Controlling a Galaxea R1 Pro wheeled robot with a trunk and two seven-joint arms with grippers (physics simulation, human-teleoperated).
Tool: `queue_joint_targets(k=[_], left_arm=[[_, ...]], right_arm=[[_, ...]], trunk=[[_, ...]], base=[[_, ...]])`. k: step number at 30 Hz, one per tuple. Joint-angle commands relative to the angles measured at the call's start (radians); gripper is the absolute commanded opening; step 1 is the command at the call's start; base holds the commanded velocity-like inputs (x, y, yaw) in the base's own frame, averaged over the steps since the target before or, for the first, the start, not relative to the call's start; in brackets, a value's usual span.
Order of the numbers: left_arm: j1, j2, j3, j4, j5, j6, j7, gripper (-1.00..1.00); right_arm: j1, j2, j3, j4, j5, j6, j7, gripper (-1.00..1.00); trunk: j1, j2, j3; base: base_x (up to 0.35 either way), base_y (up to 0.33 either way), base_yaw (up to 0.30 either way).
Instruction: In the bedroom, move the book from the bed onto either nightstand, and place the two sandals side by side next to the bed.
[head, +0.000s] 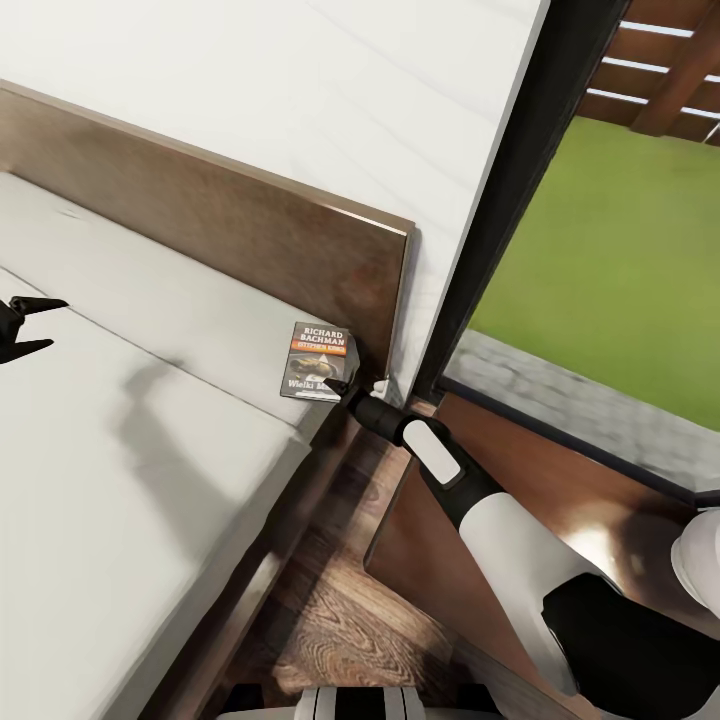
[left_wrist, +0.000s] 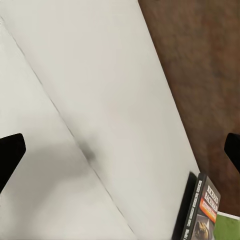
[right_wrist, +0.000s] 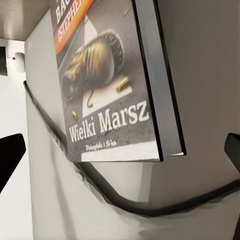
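1. Book (head: 318, 362) lies flat on the bed (head: 150, 420), at the mattress corner by the headboard (head: 250, 230).
2. My right pincer (head: 337, 386) sits at the book's near edge, jaws wide, nothing held.
3. Left pincer (head: 30, 328) hangs open over the mattress, well apart from the book.
4. I'd close on the overhanging edge and keep the book level.

Matt grey cloth mattress (head: 150, 420), wood-grain headboard (head: 250, 235), glossy paper book (head: 318, 362).
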Motion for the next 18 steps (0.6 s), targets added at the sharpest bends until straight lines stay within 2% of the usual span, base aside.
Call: queue_joint_targets(k=[1,18], left_arm=[[-0.001,0.0,0.005,0.0,-0.007,0.004,-0.006,1.0],[-0.001,0.0,0.003,0.0,-0.007,0.004,-0.006,1.0]], right_arm=[[-0.001,0.0,0.001,0.001,-0.004,0.002,0.001,1.0],[-0.001,0.0,-0.001,0.005,-0.004,0.002,0.0,1.0]], trunk=[[0.0,0.0,-0.001],[0.0,0.0,-0.001]], base=[[0.0,0.0,0.0],[0.0,0.0,0.0]])
